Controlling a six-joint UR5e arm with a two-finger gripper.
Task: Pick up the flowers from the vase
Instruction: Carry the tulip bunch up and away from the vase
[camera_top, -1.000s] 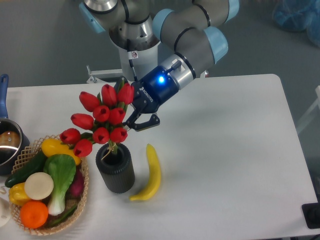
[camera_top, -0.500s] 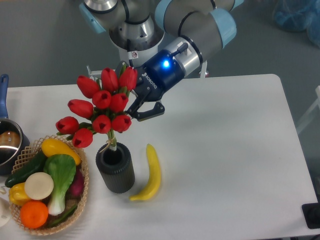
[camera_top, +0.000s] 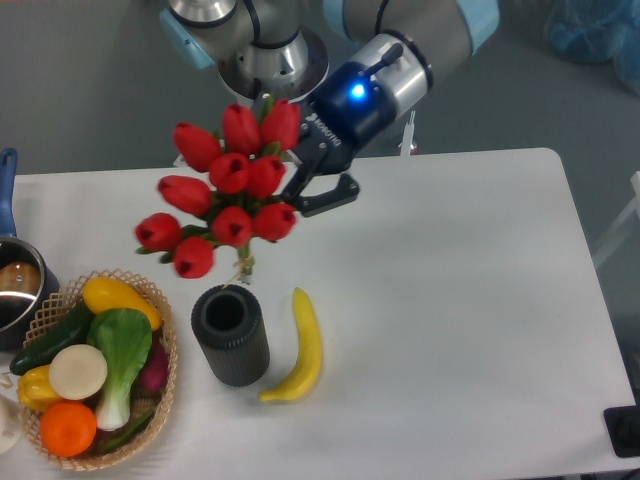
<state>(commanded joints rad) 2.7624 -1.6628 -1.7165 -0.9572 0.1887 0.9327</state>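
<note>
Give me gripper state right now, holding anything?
Gripper: shut on the tulip bunch, held in the air with its stem ends clear above the ribbed vase.

I am watched by one fixed camera, set high on the side of the bench opposite my base and tilted down at me. It frames nearly the whole white top from a middling distance, cuts off my upper arm at the top edge, and crops the pot at the left edge.
</note>
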